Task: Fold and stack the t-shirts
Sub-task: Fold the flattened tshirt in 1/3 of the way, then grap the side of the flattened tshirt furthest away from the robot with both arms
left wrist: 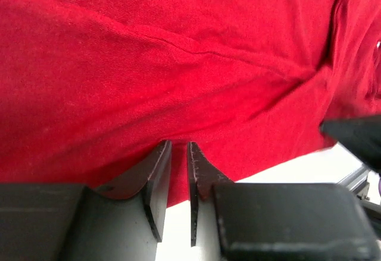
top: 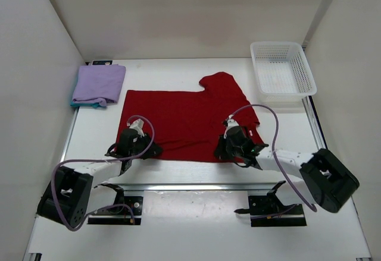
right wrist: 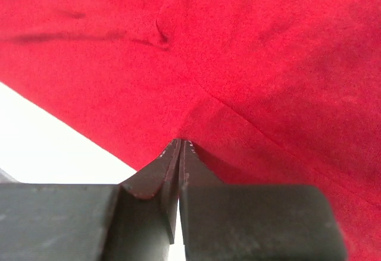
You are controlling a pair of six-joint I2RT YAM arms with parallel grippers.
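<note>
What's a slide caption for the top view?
Left hand and right hand at near hem of red t-shirt; folded lavender shirt atop teal shirt far left; basket far right.

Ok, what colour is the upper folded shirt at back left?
Folded shirt: lavender, clearest in the top view.

Bright, even light from above fills the white worktop [top: 95,136] — shadows are faint and soft. Wrist views show the red t-shirt [left wrist: 178,65] close, slightly soft and grainy.
</note>
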